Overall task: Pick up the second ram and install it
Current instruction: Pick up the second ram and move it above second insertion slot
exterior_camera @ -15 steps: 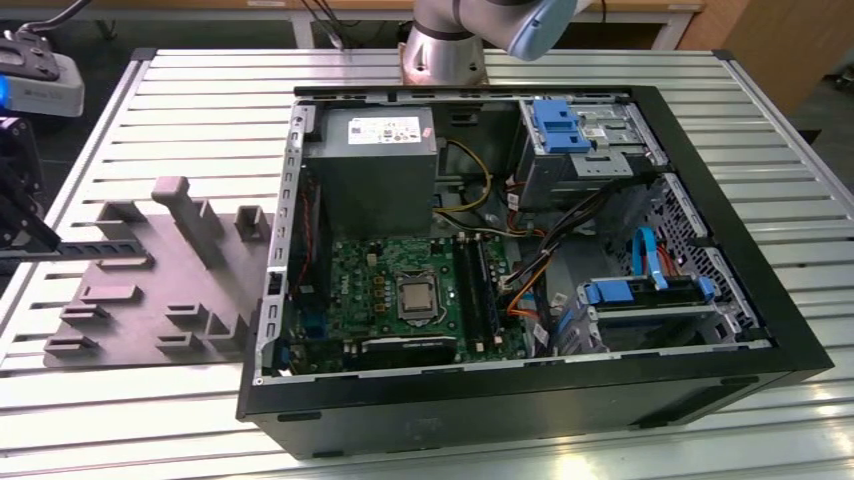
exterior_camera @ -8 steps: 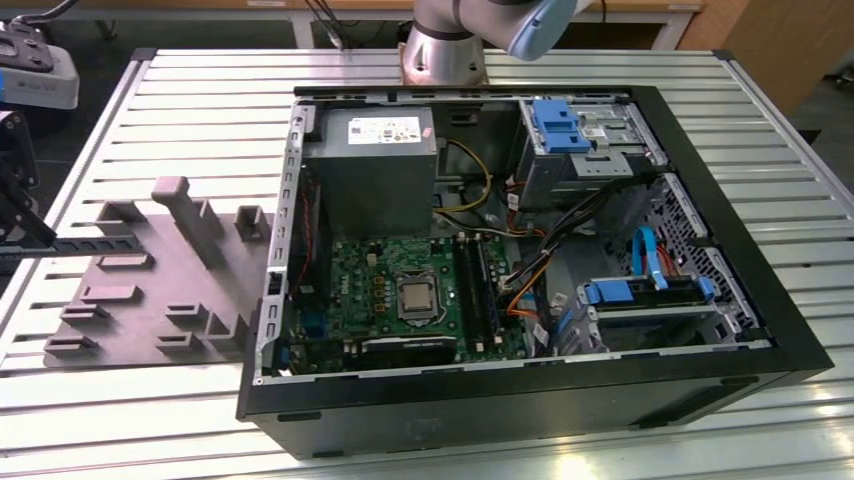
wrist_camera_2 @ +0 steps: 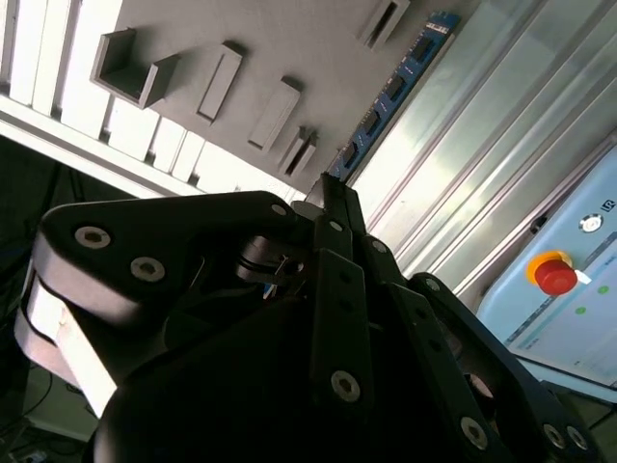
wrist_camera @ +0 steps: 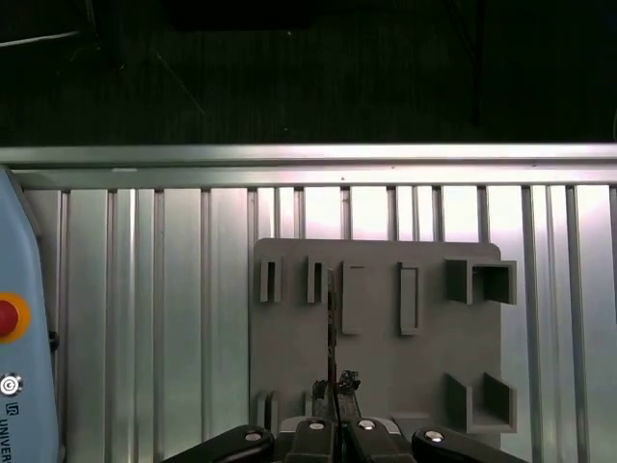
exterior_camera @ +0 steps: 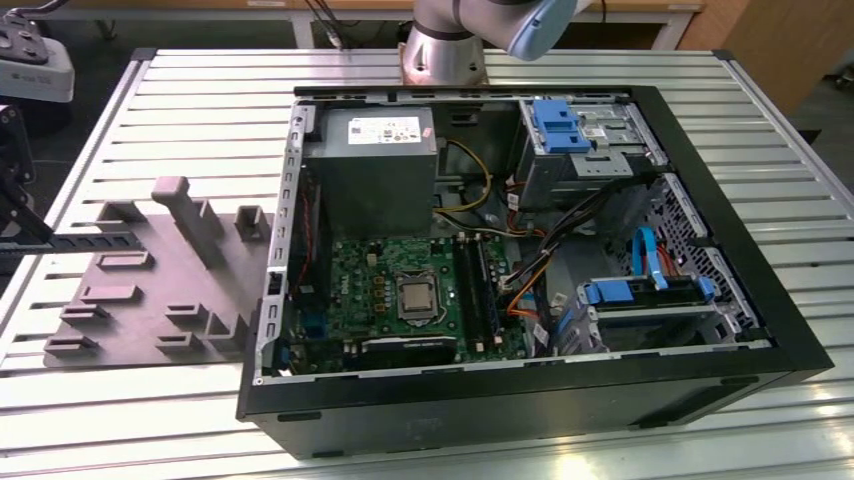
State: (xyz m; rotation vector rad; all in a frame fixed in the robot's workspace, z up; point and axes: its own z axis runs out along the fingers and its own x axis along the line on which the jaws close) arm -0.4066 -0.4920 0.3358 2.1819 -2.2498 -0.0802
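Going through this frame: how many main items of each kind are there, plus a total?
dark bluish-green memory stick, held in the hand: 1
grey plastic fixture plate: 1
open black computer case: 1
red round button: 1
Total: 4

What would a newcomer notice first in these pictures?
The open computer case on the slatted metal table, its green motherboard exposed, dominates the exterior view. In both wrist views the claw is shut on the second ram, a thin bluish-green board held over the grey fixture plate.
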